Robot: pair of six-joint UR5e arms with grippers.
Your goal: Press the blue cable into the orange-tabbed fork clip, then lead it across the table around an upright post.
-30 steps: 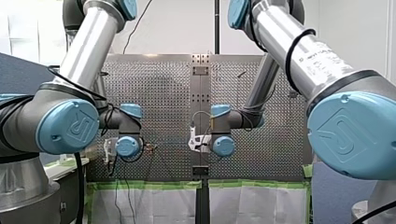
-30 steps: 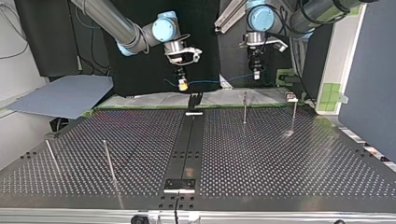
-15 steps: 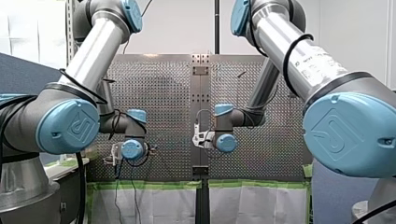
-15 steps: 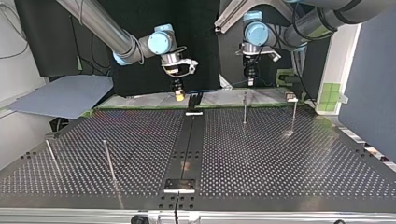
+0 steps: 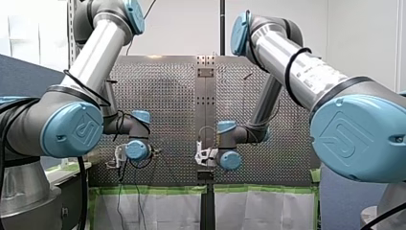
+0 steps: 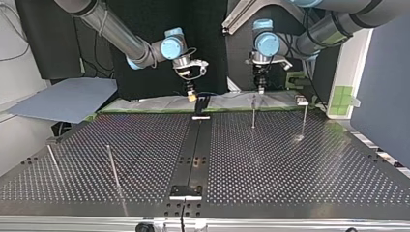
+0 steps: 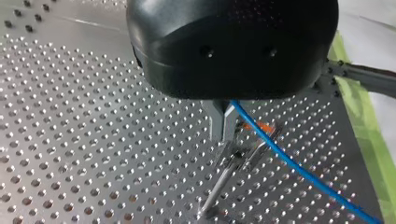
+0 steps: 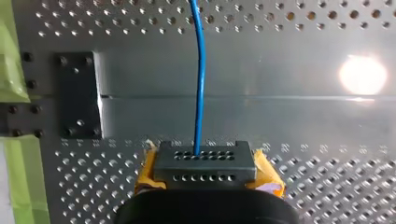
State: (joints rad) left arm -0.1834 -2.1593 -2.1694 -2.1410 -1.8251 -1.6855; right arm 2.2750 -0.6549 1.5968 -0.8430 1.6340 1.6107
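Blue cable [image 8: 201,84] — one — held by left hand [image 7: 227,135] and right hand [image 8: 200,156].

Bright, even room light falls on the counter [image 5: 167,96] in the front view, and a pale wall [image 5: 182,28] glows above it. In the top view a black backdrop [image 6: 145,77] stands behind the counter, and a small glint [image 6: 297,138] lies on it at the foot of a post [image 6: 304,121]. In the right wrist view a round white glare [image 8: 363,74] blooms on the counter; in the left wrist view its surface shines unevenly.

Blue cable [image 8: 201,84], silver perforated table [image 8: 280,116] (green tape [image 8: 9,56])
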